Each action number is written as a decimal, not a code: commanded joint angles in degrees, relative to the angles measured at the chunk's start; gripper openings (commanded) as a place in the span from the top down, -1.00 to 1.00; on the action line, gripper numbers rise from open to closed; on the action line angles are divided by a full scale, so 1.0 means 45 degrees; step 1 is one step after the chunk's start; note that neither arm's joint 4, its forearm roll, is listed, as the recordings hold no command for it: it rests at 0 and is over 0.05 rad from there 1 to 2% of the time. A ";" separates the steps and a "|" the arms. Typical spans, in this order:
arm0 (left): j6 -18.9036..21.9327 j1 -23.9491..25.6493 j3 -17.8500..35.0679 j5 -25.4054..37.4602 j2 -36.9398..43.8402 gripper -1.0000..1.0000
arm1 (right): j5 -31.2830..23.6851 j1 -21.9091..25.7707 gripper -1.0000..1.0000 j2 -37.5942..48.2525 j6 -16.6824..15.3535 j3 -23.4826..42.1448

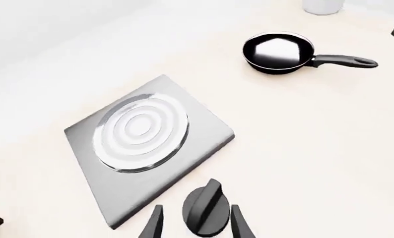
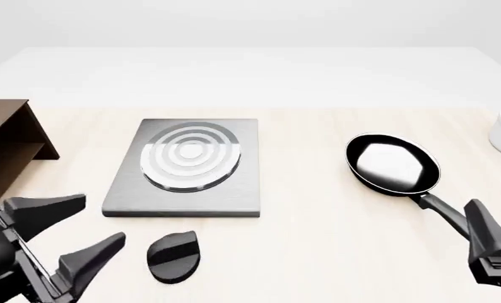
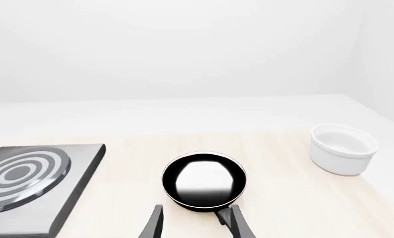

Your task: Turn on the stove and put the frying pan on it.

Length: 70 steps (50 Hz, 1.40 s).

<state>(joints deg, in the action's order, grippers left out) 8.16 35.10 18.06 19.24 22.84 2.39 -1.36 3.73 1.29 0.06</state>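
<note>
Stove slab (image 2: 185, 173) lies flat mid-table in the front view, ring burner (image 2: 190, 158) toward its far half, its near edge just beyond the black oval knob (image 2: 173, 255), which sits apart from the slab on bare tabletop. Left gripper (image 2: 89, 226) is at the near-left corner, fingers spread wide, holding nothing; in the left wrist view the fingertips (image 1: 154, 223) flank the knob without visible contact. Frying pan (image 2: 393, 165) rests on the table to the right of the stove, well apart from it, glossy inside up, long handle (image 2: 440, 209) pointing toward the near-right edge. Right gripper (image 3: 195, 222) hovers at the handle's end; its fingers are apart with the handle below them, contact cannot be told. Open tabletop (image 2: 305, 208) lies between stove and pan. Brown wooden shelf (image 2: 11, 148) stands at the far-left edge, beside the stove but not touching. White bowl (image 3: 343, 148) sits at the right edge beyond the pan, apart from it.
</note>
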 commanded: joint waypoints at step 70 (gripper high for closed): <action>-0.3152 -0.5856 -0.4000 -0.1976 -0.5073 -1.00 | -0.8803 0.0894 -1.00 1.0181 -0.3172 0.8937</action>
<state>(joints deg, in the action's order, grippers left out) -5.76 8.67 0.07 9.94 0.03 -29.90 4.88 42.38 -8.01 33.28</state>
